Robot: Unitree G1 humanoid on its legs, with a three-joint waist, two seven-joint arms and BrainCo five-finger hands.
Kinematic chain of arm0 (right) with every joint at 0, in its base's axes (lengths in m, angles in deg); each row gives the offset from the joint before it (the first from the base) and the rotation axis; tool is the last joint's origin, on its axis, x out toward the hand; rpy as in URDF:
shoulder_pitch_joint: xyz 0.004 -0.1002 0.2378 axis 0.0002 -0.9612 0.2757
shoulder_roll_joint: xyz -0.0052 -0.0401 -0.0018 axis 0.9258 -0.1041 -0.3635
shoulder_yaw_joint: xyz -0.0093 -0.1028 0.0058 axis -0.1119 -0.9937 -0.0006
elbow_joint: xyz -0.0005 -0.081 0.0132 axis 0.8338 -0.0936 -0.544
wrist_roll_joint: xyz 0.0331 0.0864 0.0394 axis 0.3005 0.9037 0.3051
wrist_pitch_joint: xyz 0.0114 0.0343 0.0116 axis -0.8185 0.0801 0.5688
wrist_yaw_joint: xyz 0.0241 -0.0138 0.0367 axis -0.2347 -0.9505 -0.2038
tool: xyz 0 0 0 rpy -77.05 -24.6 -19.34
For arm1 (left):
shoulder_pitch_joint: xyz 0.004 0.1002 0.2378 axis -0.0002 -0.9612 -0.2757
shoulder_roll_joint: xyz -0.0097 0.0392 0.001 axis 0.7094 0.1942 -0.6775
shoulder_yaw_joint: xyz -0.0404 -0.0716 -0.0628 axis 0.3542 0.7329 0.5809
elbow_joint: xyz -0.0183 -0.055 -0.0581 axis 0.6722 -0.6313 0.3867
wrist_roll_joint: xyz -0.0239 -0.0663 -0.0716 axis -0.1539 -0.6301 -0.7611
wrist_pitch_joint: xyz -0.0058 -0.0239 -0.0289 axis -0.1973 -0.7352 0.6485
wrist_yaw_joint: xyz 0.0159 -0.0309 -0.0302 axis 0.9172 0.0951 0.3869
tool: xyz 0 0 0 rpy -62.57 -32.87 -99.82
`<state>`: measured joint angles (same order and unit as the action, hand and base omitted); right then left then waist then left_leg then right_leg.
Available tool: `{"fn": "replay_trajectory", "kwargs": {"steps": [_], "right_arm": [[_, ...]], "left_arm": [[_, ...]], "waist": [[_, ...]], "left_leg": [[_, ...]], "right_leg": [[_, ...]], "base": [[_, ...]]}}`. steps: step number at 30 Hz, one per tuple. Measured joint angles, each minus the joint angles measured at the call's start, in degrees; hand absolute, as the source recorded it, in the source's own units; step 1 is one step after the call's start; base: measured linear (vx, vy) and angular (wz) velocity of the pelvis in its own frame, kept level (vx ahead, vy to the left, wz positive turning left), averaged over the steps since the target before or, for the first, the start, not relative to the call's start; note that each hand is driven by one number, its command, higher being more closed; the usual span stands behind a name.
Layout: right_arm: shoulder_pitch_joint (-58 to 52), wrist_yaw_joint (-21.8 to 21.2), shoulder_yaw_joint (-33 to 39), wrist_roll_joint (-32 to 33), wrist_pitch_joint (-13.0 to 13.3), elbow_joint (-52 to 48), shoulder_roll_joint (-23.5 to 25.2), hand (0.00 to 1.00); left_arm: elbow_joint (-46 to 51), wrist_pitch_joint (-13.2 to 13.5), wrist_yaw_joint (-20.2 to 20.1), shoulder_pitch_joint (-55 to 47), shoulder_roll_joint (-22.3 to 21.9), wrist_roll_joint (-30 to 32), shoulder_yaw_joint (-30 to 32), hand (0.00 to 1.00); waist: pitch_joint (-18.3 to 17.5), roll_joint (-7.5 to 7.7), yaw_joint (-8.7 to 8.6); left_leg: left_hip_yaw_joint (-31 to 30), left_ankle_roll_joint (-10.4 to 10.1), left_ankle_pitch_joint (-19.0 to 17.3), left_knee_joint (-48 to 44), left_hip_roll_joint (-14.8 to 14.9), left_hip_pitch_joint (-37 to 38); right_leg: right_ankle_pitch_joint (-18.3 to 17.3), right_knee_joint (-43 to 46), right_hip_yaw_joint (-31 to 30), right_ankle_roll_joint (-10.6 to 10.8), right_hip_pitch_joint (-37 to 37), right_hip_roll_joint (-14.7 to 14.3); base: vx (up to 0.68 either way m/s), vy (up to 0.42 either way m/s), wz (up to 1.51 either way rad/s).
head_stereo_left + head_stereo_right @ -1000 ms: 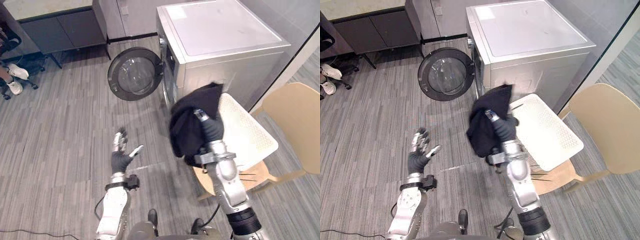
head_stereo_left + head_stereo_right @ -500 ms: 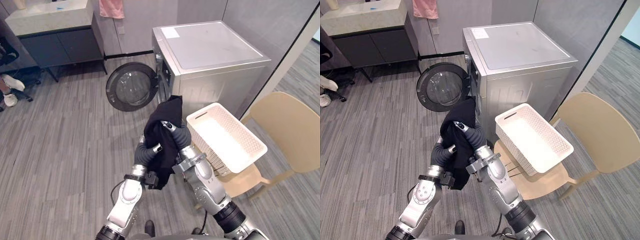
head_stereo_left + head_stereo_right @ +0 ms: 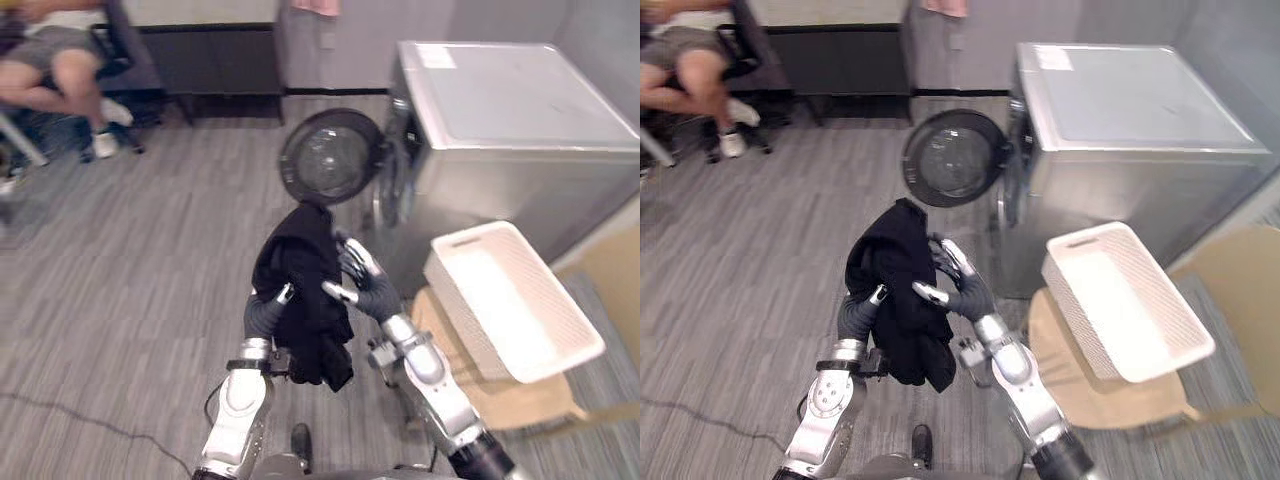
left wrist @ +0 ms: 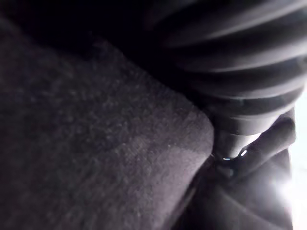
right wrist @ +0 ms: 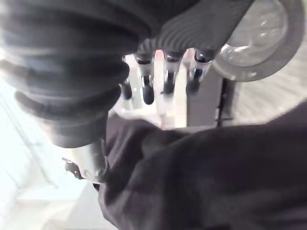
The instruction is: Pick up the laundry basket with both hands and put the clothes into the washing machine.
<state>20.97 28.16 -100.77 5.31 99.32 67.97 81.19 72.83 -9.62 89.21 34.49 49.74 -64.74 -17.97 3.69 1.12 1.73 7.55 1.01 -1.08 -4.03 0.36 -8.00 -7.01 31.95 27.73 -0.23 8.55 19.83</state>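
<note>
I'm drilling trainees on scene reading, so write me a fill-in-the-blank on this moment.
The garment draped over the left hand is ___ in colour. The right hand beside it has its fingers ___. The white basket on the tan chair is ___. The washing machine has its round door standing ___.
Missing: black; straight; empty; open.

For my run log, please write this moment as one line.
left hand: under black garment | right hand: open, beside garment | washer door: open | basket: on chair
</note>
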Motion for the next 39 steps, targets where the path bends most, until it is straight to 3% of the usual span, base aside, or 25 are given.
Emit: {"fn": "replay_trajectory", "kwargs": {"steps": [1,2,4,6,8,9,11,13,14,15,18,20,23,25,26,27,28,29,31,32,33,35,36,37,39], "right_arm": [[-2.72,-0.06,2.0,-1.06,-0.28,0.01,0.18,0.0],[-3.24,-0.08,2.78,-1.08,-0.39,0.09,0.55,0.0],[-3.27,-0.15,5.33,-1.05,-0.46,0.53,1.12,0.0],[-3.64,0.06,8.96,-0.88,-0.42,0.56,1.74,0.0],[-5.1,0.25,10.71,-0.89,-0.44,0.39,1.61,0.0],[-7.23,0.56,11.35,-0.88,-0.44,-0.15,1.45,0.0],[-9.85,0.83,11.42,-0.88,-0.61,-0.34,1.34,0.0],[-11.56,0.9,11.4,-0.91,-0.77,-1.33,1.14,0.0],[-12.73,0.99,11.47,-0.9,-0.98,-3.51,0.98,0.0],[-14.13,1.18,12.38,-0.89,-1.12,-5.62,0.36,0.0],[-16.83,2.01,12.54,-0.79,-1.01,-10.61,0.5,0.0],[-18.29,2.47,14.27,-0.52,-0.52,-13.17,1.1,0.0],[-17.65,2.74,16.12,-0.59,-0.64,-13.41,1.6,0.0],[-16.25,3.7,16.97,-1.13,-0.55,-10.38,1.68,0.0],[-15.6,3.77,17.18,-1.23,-0.58,-9.17,1.7,0.0],[-15.46,4.3,17.56,-2.18,-0.86,-8.24,1.69,0.0],[-15.75,4.59,17.88,-2.85,-0.92,-8.1,1.59,0.0],[-16.58,4.73,18.53,-3.41,-1.03,-7.55,1.6,0.0],[-18.1,4.77,18.66,-3.83,-1.73,-6.58,3.55,0.0],[-19.19,4.78,18.89,-4.7,-1.73,-5.91,5.24,0.0],[-18.65,4.73,19.14,-5.32,-1.77,-4.27,6.16,0.0],[-16.47,4.87,19.22,-5.83,-1.99,1.24,6.55,0.0],[-15.86,4.86,19.22,-6.16,-1.99,2.74,6.57,0.0],[-15.41,4.85,19.22,-6.44,-1.96,3.66,6.57,0.0],[-12.55,4.97,19.38,-7.3,-2.01,7.75,6.66,0.0]], "left_arm": [[-0.33,-0.79,0.03,-1.52,1.32,0.0,1.7,1.0],[-0.8,-0.95,0.07,-1.57,1.96,-0.01,2.31,1.0],[-2.52,-1.25,0.12,-1.63,3.18,-0.02,3.32,1.0],[-4.73,-1.96,-0.04,-1.5,3.33,0.01,2.92,1.0],[-5.68,-2.42,-0.12,-1.06,3.33,0.05,1.7,1.0],[-5.8,-2.43,-0.19,-0.91,3.21,0.06,1.13,1.0],[-5.75,-2.4,-0.99,-1.01,1.99,0.26,0.99,1.0],[-5.39,-2.36,-1.39,-1.97,0.51,0.27,1.19,1.0],[-4.37,-2.36,-1.65,-2.32,-1.01,0.3,1.61,1.0],[-4.2,-2.37,-1.67,-2.95,-2.73,0.24,1.7,1.0],[-2.84,-2.48,-1.69,-5.2,-3.95,0.18,1.58,1.0],[-0.1,-2.49,-2.1,-5.22,-4.04,0.2,1.79,1.0],[0.95,-2.54,-2.87,-4.64,-4.09,0.39,2.12,1.0],[1.11,-2.84,-2.59,-4.48,-3.97,0.79,2.19,1.0],[1.34,-2.88,-2.51,-4.51,-3.95,0.96,2.14,1.0],[2.24,-2.95,-2.38,-4.57,-3.89,1.21,1.77,1.0],[2.73,-2.94,-2.35,-4.81,-3.97,1.36,1.56,1.0],[2.99,-3.01,-2.33,-5.07,-3.93,1.5,0.82,1.0],[2.77,-3.63,-2.27,-4.67,-2.52,1.61,0.32,1.0],[2.74,-3.61,-2.23,-4.29,-0.84,2.12,-0.04,1.0],[2.34,-3.62,-2.13,-3.87,0.38,2.19,-0.21,1.0],[-0.45,-3.95,-1.04,-2.53,1.27,4.04,-0.12,1.0],[-1.31,-3.95,-0.94,-2.24,1.27,4.4,-0.11,1.0],[-1.59,-3.94,-0.79,-2.16,1.33,4.42,-0.02,1.0],[-3.04,-3.9,-0.21,-2.19,1.44,4.48,2.0,1.0]], "waist": [[0.89,0.03,-1.51],[1.19,0.44,-1.9],[2.47,0.97,-2.65],[3.91,1.51,-4.21],[4.68,1.62,-4.81],[4.73,1.74,-5.6],[4.59,1.37,-6.92],[3.91,-0.79,-6.97],[4.31,-2.5,-7.18],[4.96,-3.81,-6.66],[5.16,-4.01,-4.57],[4.8,-2.45,-3.99],[5.43,-1.31,-3.28],[5.81,-0.07,-2.17],[5.65,-0.35,-1.72],[5.39,-0.75,-0.79],[5.27,-0.93,-0.74],[4.54,-1.86,-0.78],[3.96,0.7,-1.44],[3.31,2.9,-2.69],[3.13,3.71,-4.09],[3.64,2.66,-4.65],[3.53,2.04,-4.73],[3.19,1.8,-4.83],[2.74,1.63,-4.78]], "left_leg": [[-3.32,0.7,-0.55,-0.37,-0.38,0.52],[-4.38,0.81,-0.59,-0.29,-0.22,0.53],[-5.44,0.87,-0.69,-0.05,1.14,0.62],[-6.08,0.66,-1.61,-0.54,1.48,1.0],[-6.28,-0.07,-3.77,-1.84,1.1,2.05],[-7.4,-0.64,-6.37,-4.34,0.35,2.26],[-9.43,-1.55,-11.59,-9.45,0.36,2.35],[-9.01,-2.1,-14.23,-13.96,2.76,2.29],[-7.17,-4.01,-14.74,-27.22,4.93,-2.74],[-5.43,-4.82,-12.23,-39.39,8.38,-6.78],[-1.44,-4.6,-11.27,-54.18,13.87,-10.27],[2.12,-2.0,-12.98,-51.89,14.86,-13.6],[1.39,-2.05,-13.44,-36.21,12.67,-15.87],[-4.98,-5.91,-10.51,-20.58,8.44,-16.2],[-6.44,-7.15,-9.34,-16.86,7.87,-16.18],[-7.93,-7.51,-6.84,-12.27,7.39,-15.74],[-8.12,-7.49,-5.9,-11.5,7.41,-15.75],[-8.04,-7.19,-0.9,-14.52,7.37,-16.06],[-4.69,-4.96,-2.92,-20.27,5.72,-15.23],[-2.3,-3.24,-5.12,-20.51,3.81,-13.48],[-0.65,-2.03,-6.32,-20.34,3.06,-11.7],[3.74,-0.43,-8.57,-17.4,3.63,-4.04],[5.2,-0.38,-8.6,-15.01,3.76,-1.21],[6.3,-0.38,-8.59,-13.15,3.86,0.49],[11.19,-0.44,-8.6,-8.46,4.2,5.68]], "right_leg": [[-0.65,8.49,-7.52,-1.33,5.31,-0.62],[-2.18,8.98,-9.3,-0.74,6.79,-2.18],[-4.17,5.35,-12.43,0.44,10.51,-7.47],[-2.83,-5.42,-13.87,1.84,13.83,-11.54],[-0.13,-13.19,-15.19,3.05,14.18,-12.98],[0.8,-14.52,-16.72,2.23,13.74,-12.82],[0.52,-11.72,-16.92,1.76,12.06,-13.01],[0.02,-11.61,-15.63,1.56,10.59,-14.78],[0.27,-11.24,-14.83,-0.03,9.61,-16.22],[-0.82,-11.32,-14.47,-2.05,6.95,-18.2],[-3.38,-12.54,-15.06,-3.38,-0.2,-20.79],[-3.75,-17.31,-16.33,-3.46,-5.45,-20.72],[-3.75,-22.05,-19.3,-3.47,-10.93,-20.15],[-4.1,-23.0,-22.41,-2.91,-13.33,-18.41],[-4.5,-22.81,-23.34,-2.23,-13.76,-18.05],[-6.78,-21.85,-24.97,1.49,-14.83,-17.16],[-8.37,-21.21,-25.82,3.11,-15.41,-16.85],[-11.4,-18.11,-28.14,4.84,-15.72,-16.13],[-12.62,-5.35,-30.01,6.23,-11.23,-12.6],[-9.82,6.7,-30.17,5.62,-5.33,-9.45],[-7.35,14.35,-29.75,4.64,-1.66,-7.49],[-8.2,22.37,-24.31,3.5,3.82,-6.07],[-8.42,21.37,-20.19,3.26,4.93,-5.76],[-8.5,19.65,-16.88,3.12,5.53,-5.68],[-8.48,8.0,-0.51,2.59,5.35,-5.73]], "base": [[0.2,0.055,0.8],[0.2,0.014,0.76],[0.14,-0.032,0.3],[0.14,-0.057,0.22],[0.22,-0.087,0.22],[0.28,-0.113,0.42],[0.36,-0.206,0.58],[0.38,-0.173,0.33],[0.48,-0.197,0.13],[0.48,-0.199,-0.03],[0.51,-0.152,-0.3],[0.59,-0.114,-0.1],[0.47,0.048,-0.24],[0.43,0.173,-0.64],[0.44,0.278,-0.96],[0.45,0.313,-0.79],[0.47,0.383,-1.01],[0.48,0.397,-0.97],[0.47,0.385,-0.78],[0.37,0.296,-0.42],[0.45,0.344,-0.48],[0.45,0.339,-0.85],[0.36,0.288,-0.88],[0.35,0.23,-0.75],[0.32,0.161,-0.97]]}}
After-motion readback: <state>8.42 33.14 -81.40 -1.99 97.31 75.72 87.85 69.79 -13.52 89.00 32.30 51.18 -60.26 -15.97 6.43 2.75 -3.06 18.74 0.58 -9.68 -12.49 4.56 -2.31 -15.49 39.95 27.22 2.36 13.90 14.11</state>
